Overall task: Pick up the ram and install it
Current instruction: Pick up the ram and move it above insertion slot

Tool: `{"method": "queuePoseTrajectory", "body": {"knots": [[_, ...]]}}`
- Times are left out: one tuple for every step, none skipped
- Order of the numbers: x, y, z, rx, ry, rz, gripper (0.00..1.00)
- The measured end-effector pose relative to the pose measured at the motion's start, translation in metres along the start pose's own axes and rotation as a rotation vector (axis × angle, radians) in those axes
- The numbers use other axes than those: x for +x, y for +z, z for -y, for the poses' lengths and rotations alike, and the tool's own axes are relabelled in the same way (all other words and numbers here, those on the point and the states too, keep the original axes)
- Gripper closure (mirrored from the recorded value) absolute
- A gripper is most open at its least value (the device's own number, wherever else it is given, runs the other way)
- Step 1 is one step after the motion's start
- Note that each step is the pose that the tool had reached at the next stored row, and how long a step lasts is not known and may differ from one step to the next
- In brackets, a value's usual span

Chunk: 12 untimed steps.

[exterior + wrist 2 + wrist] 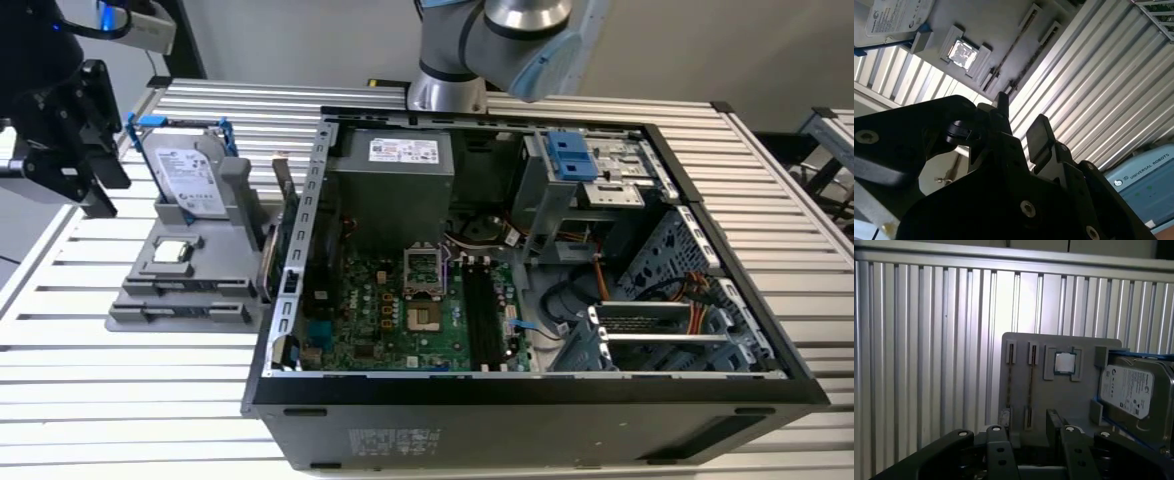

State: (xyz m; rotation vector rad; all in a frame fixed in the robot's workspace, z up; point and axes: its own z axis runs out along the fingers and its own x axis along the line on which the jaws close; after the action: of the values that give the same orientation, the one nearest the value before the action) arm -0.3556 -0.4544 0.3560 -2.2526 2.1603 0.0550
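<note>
end effector (1025, 424) spread, ram (1030, 385) slotted in holder (1064, 397)

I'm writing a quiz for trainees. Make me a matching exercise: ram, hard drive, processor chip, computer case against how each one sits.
Things:
1 ram
2 hard drive
3 processor chip
4 computer case

States:
A lies open on the slatted table
B on edge in a narrow slot of the grey holder
C flat in the holder's square recess
D propped tilted, white label showing

Pairs: 1-B; 2-D; 3-C; 4-A
</note>
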Motion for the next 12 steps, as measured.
{"method": "queuePoseTrajectory", "body": {"knots": [[0.0,0.0009,0.0,0.0001,0.0,0.0,0.0],[0.0,0.0022,0.0,0.0002,0.0,0.0001,0.0],[0.0,0.0032,0.0001,0.0001,0.0,0.0,0.0],[0.0001,0.0043,0.0002,0.0,0.0,0.0,0.0],[0.0001,0.0052,0.0004,-0.0001,0.0,-0.0001,0.0],[0.0001,0.006,0.0007,-0.0001,0.0,0.0,0.0],[0.0002,0.0069,0.0011,0.0,0.0,0.0,0.0],[0.0003,0.0077,0.0014,0.0,0.0,0.0,0.0],[0.0003,0.0085,0.0018,0.0001,0.0,0.0,0.0],[0.0004,0.0093,0.0023,0.0001,0.0,0.0001,0.0],[0.0005,0.0103,0.0029,0.0002,0.0,0.0001,0.0],[0.0005,0.0113,0.0034,0.0001,0.0,0.0,0.0]]}}
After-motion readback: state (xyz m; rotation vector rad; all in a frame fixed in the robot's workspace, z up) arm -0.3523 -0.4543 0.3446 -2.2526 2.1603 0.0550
